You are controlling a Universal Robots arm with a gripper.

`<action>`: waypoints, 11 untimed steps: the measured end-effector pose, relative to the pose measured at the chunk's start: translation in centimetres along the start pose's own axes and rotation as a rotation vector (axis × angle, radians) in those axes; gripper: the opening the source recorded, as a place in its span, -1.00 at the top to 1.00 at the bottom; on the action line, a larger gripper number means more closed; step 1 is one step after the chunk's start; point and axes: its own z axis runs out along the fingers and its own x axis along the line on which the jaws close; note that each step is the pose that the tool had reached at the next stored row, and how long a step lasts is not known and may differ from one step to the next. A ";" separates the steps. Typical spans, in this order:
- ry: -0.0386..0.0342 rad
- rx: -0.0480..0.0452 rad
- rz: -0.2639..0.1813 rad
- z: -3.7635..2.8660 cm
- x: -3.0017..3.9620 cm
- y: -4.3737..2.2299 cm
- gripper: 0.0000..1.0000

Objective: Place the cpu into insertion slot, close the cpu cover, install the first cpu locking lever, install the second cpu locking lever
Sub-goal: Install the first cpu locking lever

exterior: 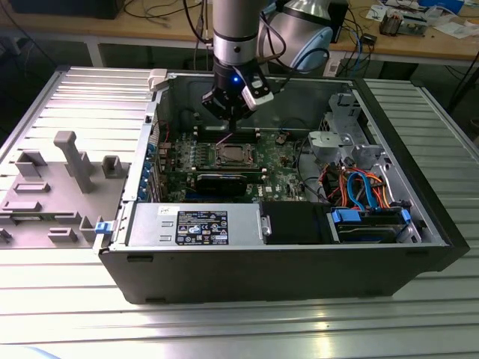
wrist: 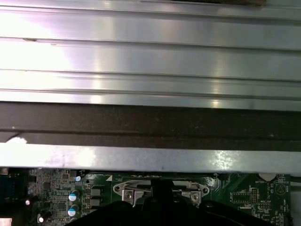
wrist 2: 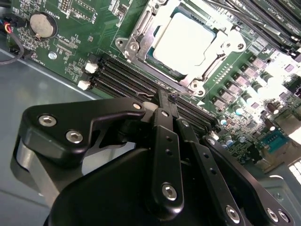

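Note:
The cpu (wrist 2: 186,37) lies flat in the socket on the green motherboard (wrist 2: 84,42), its pale metal top showing through the window of the cpu cover (wrist 2: 136,35). The silvery cover frame lies down around the chip. My gripper (wrist 2: 165,96) is shut with its black fingers pressed together, and I see nothing between them. Its tips hover just off the socket's near edge, beside a thin wire lever end (wrist 2: 188,92). In the exterior view the gripper (exterior: 230,123) hangs inside the open computer case, just behind the socket and cpu (exterior: 233,155).
Black memory slots (wrist 2: 122,77) run beside the socket, close under the fingers. A power supply (exterior: 194,224) fills the case's front. A drive cage with blue and orange cables (exterior: 359,191) is at the exterior view's right. A grey fixture tray (exterior: 60,179) sits outside on the left.

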 end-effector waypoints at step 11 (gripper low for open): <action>-0.0002 -0.0070 0.000 0.50 -0.79 -0.05 0.79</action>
